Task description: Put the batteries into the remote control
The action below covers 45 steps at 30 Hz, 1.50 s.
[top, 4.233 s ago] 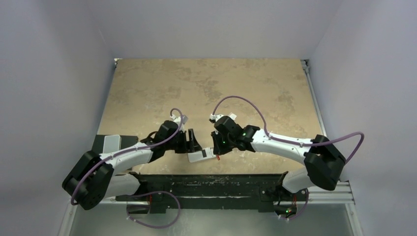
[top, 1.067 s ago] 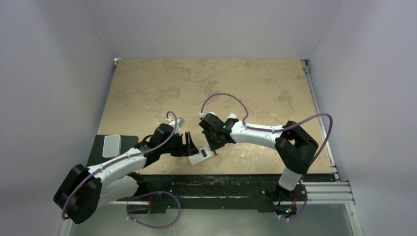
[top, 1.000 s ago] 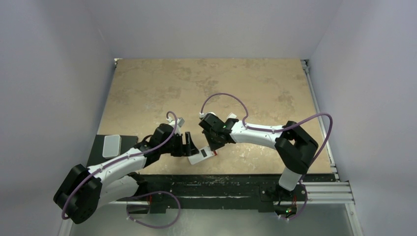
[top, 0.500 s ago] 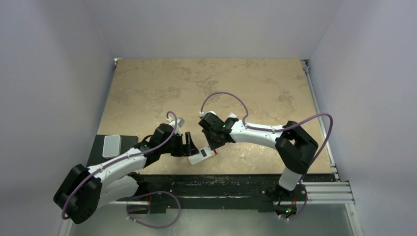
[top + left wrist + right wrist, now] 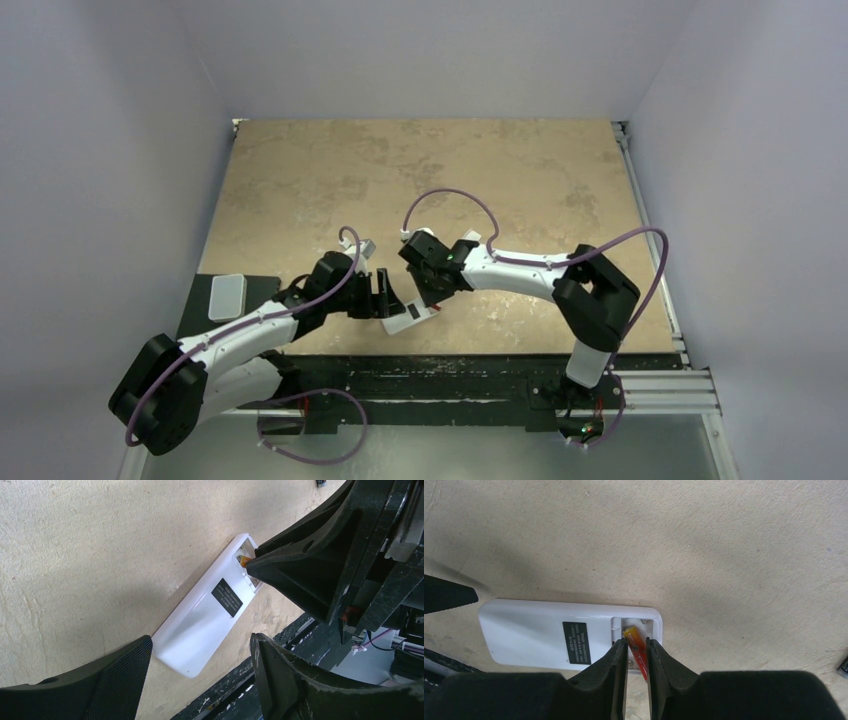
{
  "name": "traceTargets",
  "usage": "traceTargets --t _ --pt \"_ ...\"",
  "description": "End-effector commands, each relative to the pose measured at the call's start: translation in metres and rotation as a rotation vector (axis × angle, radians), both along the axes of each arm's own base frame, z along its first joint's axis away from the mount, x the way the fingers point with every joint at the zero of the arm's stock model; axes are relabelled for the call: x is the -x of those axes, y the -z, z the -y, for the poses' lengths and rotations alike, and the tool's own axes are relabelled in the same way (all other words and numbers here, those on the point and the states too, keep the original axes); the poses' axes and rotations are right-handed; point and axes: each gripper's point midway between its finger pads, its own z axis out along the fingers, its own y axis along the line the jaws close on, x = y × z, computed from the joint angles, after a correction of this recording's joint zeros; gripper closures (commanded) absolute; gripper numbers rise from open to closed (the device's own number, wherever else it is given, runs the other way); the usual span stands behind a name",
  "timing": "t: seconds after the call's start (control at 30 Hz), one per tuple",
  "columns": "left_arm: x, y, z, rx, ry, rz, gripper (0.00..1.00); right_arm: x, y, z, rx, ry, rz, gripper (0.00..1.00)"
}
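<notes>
At the lower middle of the right wrist view, the right tool [image 5: 636, 642] is slightly open around the reddish-orange battery [image 5: 638, 655], with one finger on each long side. The battery is tilted: its yellowish upper end sits in the open compartment [image 5: 631, 624] at the right end of the remote control [image 5: 539, 630], and its lower end is between the fingers, not yet laid flat. The remote lies on the table [image 5: 724, 540] with its plain back and dark label [image 5: 574, 644] upward, so the compartment can be reached from above.

Across the bottom of the left wrist view, the left tool [image 5: 200, 645] is open, one finger at each side of the closed end of the remote. I cannot tell if they touch it. I think they stand there to stop the remote from sliding when the battery is pushed in.

The step in hand seems to be the seating of the first battery. A small dark thing [image 5: 843, 666] at the right edge of the right wrist view may be the second one
</notes>
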Motion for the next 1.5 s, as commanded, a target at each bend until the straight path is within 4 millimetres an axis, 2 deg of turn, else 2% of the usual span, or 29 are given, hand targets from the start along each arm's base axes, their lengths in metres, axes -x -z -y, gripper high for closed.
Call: traceTargets --t 0.0,0.17,0.77,1.07,1.47 --pt "-0.006 -0.015 0.008 0.039 0.021 0.047 0.28 -0.009 -0.019 -0.005 -0.016 0.024 0.046 0.73" --pt "-0.006 -0.013 0.007 0.036 0.022 0.043 0.28 -0.008 -0.026 -0.001 -0.008 0.029 0.065 0.72" --pt "-0.004 -0.012 0.008 0.039 0.026 0.032 0.28 0.012 -0.028 0.011 0.008 0.003 0.064 0.71" --pt "-0.004 -0.011 0.008 0.038 0.027 0.029 0.28 0.016 -0.023 0.017 0.026 -0.034 0.060 0.68" --pt "-0.004 -0.012 0.008 0.039 0.024 0.034 0.28 0.022 -0.012 0.009 0.007 -0.069 0.019 0.66"
